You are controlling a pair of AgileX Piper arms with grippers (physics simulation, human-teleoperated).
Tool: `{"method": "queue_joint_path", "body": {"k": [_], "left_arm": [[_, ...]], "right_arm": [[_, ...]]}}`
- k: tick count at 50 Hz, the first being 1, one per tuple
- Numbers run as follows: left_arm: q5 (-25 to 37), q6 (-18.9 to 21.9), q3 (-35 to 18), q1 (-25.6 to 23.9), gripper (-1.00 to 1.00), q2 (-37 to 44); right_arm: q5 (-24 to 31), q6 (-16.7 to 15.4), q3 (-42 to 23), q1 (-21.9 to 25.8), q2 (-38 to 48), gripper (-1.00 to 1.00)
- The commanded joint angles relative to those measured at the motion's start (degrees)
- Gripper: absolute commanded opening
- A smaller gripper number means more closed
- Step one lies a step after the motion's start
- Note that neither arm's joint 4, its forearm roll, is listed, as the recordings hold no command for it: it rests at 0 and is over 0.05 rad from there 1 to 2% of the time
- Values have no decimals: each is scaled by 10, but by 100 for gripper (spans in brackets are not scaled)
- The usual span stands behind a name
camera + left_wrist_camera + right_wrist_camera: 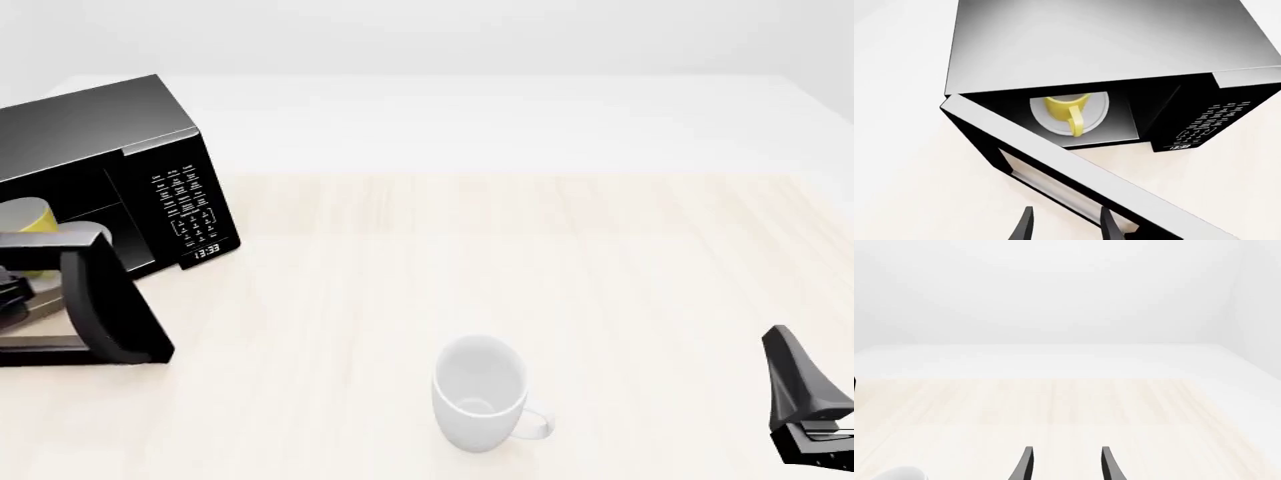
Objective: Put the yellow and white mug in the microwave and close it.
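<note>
At far left of the front view my left claw (1064,227) hangs with its fingers parted, holding nothing, poised just before the outer face of the microwave (114,160) door (114,305), which stands partly ajar. Beyond the claw, past the door's edge, the yellow and white mug (1066,111) sits upright on the white turntable plate (1099,107) inside the cavity, its handle turned toward me. The keypad (187,205) and lit clock display (206,251) lie off to the claw's right. Mid-worktop (534,260), an all-white mug (481,392) stands alone, well apart from either claw. At far right my right claw (1064,465) is likewise spread and empty, low over bare worktop, the white mug off to its left.
</note>
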Motion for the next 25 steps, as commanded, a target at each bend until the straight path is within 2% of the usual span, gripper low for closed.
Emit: {"method": "queue_joint_path", "body": {"k": [1, 25], "left_arm": [[-6, -4, -6, -27, 100, 12], [-40, -5, -28, -50, 100, 69]], "right_arm": [[0, 0, 0, 0, 0, 100], [0, 0, 0, 0, 0, 100]]}}
